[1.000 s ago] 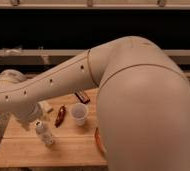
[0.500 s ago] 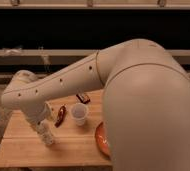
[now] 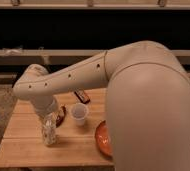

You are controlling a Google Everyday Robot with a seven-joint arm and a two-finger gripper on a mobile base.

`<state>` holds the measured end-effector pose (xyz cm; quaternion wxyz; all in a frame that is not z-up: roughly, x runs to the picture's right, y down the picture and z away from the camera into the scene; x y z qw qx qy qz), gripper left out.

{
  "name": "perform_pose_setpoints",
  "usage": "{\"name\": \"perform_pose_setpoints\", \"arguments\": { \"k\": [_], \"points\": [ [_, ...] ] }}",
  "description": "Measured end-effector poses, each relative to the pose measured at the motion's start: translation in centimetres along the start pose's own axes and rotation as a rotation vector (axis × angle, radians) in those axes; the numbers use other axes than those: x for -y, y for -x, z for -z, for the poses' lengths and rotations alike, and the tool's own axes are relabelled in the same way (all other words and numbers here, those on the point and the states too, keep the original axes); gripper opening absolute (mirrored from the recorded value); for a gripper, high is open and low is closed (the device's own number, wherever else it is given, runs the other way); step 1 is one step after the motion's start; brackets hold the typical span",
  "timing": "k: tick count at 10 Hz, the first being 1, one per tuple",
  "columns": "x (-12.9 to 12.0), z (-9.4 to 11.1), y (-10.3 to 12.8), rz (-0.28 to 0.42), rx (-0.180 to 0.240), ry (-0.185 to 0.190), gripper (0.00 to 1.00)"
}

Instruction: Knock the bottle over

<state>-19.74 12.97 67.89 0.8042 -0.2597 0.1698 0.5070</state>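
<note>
Poised over the upright clear, crinkly plastic bottle (image 3: 49, 131) — the gripper (image 3: 49, 111) (grip state cannot be told) — a sideways push seems next.

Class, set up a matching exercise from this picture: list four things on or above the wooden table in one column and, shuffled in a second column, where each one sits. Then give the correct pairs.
Things:
1. bottle
2. white cup
3. orange plate
4. gripper

Places:
A. table's right side, partly behind the arm
B. middle of the table
C. directly above the bottle
D. front left, upright

Pairs: 1-D, 2-B, 3-A, 4-C
</note>
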Motion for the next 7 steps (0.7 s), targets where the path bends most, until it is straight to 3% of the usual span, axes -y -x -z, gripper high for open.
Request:
{"name": "perform_pose_setpoints", "arguments": {
  "k": [4,7],
  "points": [
    [1.0,2.1,1.3,-0.01,0.059,-0.023,0.65],
    [0.8,2.8,1.2,0.001,0.086,-0.008,0.65]
  ]
}}
